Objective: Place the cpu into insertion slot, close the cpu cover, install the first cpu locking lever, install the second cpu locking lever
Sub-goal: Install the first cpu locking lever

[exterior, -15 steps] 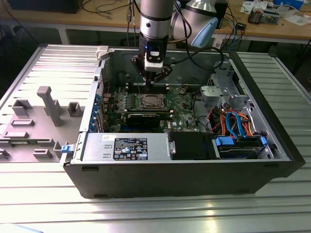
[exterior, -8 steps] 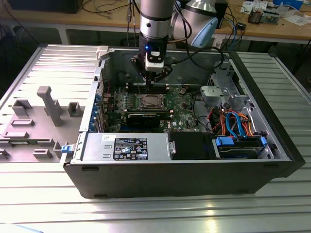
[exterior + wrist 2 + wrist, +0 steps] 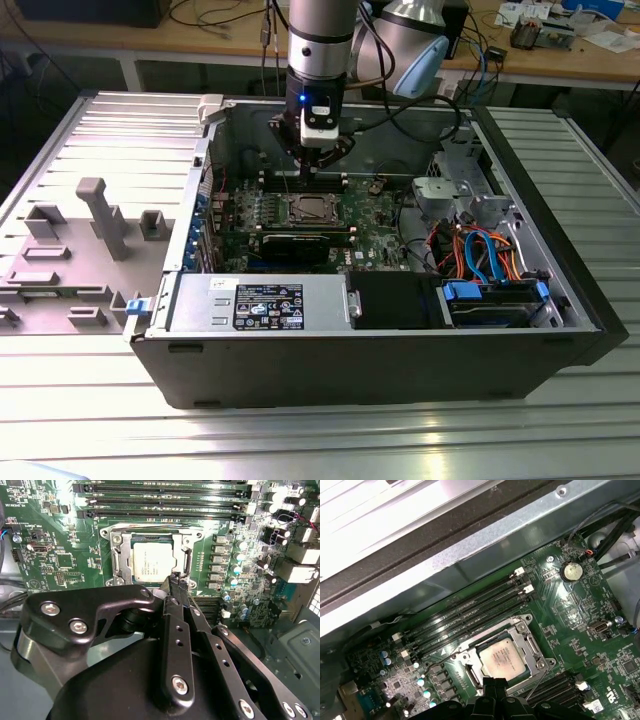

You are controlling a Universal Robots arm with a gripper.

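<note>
The cpu (image 3: 151, 562) lies flat in the insertion slot (image 3: 116, 560), its dull silver top facing up. The cpu cover (image 3: 191, 555), a thin silver frame, lies down around it. In the first wrist view the cpu (image 3: 502, 658) shows through the cover (image 3: 532, 647), and a thin wire lever (image 3: 538, 679) runs past the socket's corner. My gripper (image 3: 175, 580) is shut with nothing between its fingers, its tips hovering by one edge of the socket. In the exterior view the gripper (image 3: 308, 172) hangs above the socket (image 3: 307, 210), inside the open computer case.
Long black memory slots (image 3: 160, 502) flank the socket on the green board. A black graphics card (image 3: 295, 243) lies just in front of it. The case walls (image 3: 350, 350), a power supply (image 3: 262, 302) and drive cables (image 3: 480, 255) ring the board. Grey fixtures (image 3: 100, 215) stand on the table at the exterior view's left.
</note>
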